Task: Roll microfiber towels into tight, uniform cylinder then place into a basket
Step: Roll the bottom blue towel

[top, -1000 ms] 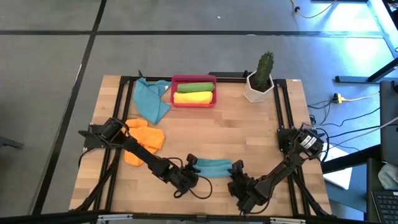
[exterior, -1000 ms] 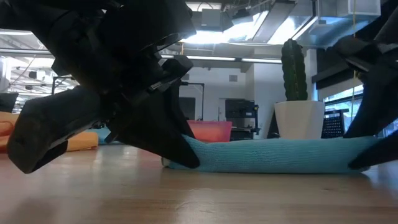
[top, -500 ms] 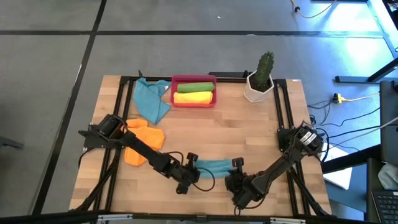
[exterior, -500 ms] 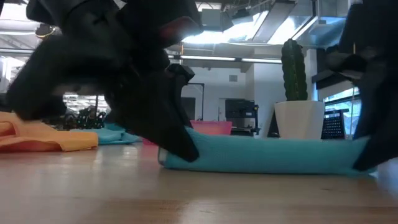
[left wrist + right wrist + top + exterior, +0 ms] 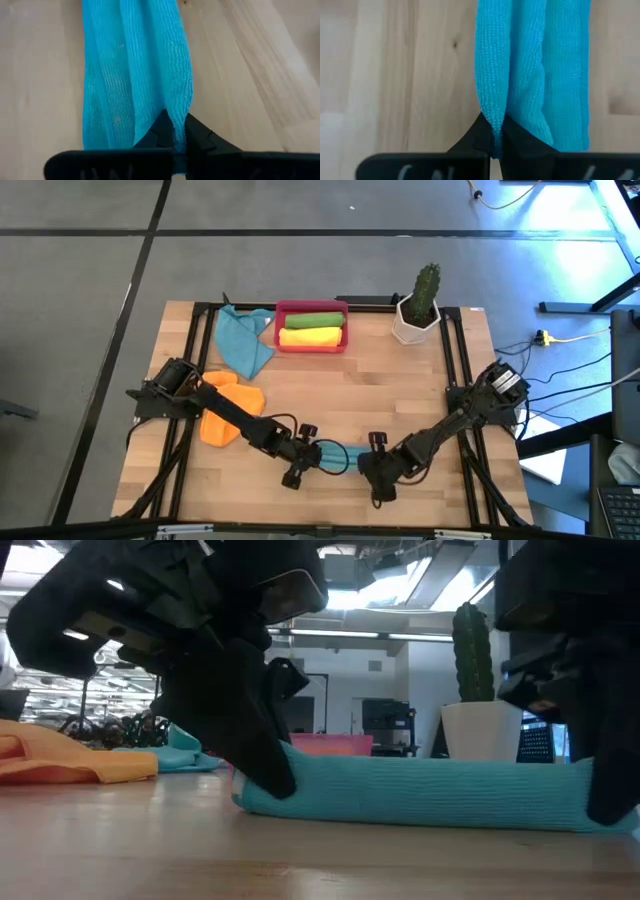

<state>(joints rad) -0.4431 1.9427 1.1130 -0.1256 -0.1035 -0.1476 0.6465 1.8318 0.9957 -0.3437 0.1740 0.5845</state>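
Both grippers are shut, pinching the teal towel [image 5: 338, 456]; no writing legible.

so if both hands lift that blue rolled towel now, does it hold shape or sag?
Likely sags in the middle: the blue towel is soft knit cloth, pinched only at its ends by the left hand and right hand. It may loosen too, since the folds look open in the wrist views. Probably light, and the ribbed weave should not slip.

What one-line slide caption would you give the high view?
Both grippers, left and right, pinch opposite ends of a rolled teal towel; two rolls already fill the red basket.
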